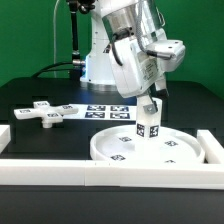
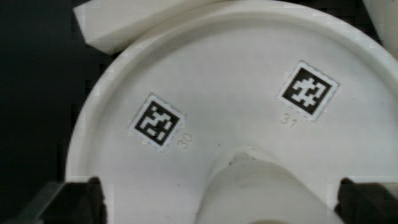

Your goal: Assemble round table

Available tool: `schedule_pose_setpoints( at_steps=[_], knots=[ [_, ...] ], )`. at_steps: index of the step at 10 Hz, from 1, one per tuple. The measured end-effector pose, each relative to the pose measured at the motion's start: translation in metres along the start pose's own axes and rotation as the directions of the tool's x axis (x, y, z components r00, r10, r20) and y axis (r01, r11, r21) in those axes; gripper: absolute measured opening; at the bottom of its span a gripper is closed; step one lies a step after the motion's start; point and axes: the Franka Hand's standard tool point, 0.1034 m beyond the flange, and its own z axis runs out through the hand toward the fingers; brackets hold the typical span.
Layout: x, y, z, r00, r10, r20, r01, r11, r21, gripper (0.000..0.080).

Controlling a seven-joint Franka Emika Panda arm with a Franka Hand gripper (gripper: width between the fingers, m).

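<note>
Nearest the camera in the exterior view, white border rails [image 1: 110, 172] run across the front of the dark counter [image 1: 40, 135]. Just behind them the round disc [image 1: 120, 150] lies flat, rim up, tags on its face. The short leg [image 1: 149, 124] stands upright about mid-disc, tagged, with the tool [image 1: 152, 103] right over its top. The tool's fingers are spread apart on either side of the leg, no clamp on it. Farther back, the marker board [image 1: 108, 111] lies flat behind the disc, and the cross-shaped base [image 1: 47, 113] sits well apart toward the exterior view's left. The arm [image 1: 125, 45] rises at the rear.

Risk, as a judgement: whether the leg is seated in the disc or only resting on it cannot be told. If it is loose, a finger brushing it on the way up could tip it or drag it off centre. The disc is not pinned either, so a sideways nudge could slide it against the rails.

Wrist view: close on the disc face [image 2: 214, 110] with two tags, the leg top [image 2: 258, 190] blurred between the dark fingertips [image 2: 71, 200], gap visible on both sides. It shows no base and no marker board. The exterior view gives the layout but hides the finger gap.
</note>
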Motion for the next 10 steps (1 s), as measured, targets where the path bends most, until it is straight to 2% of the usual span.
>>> schedule_pose_setpoints(
  at_steps=[4, 5, 6, 9, 10],
  knots=[
    [-0.015, 0.009, 0.005, 0.999, -0.051, 0.0, 0.051, 0.998, -0.022, 0.0649],
    [-0.019, 0.014, 0.007, 0.995, -0.103, 0.002, 0.103, 0.994, -0.037, 0.0649],
    [-0.021, 0.018, 0.008, 0.989, -0.151, 0.007, 0.151, 0.988, -0.045, 0.0649],
    [-0.018, 0.016, 0.008, 0.979, -0.201, 0.006, 0.201, 0.979, -0.043, 0.0649],
    [-0.017, 0.017, 0.009, 0.943, -0.332, 0.002, 0.332, 0.942, -0.05, 0.0649]
  ],
)
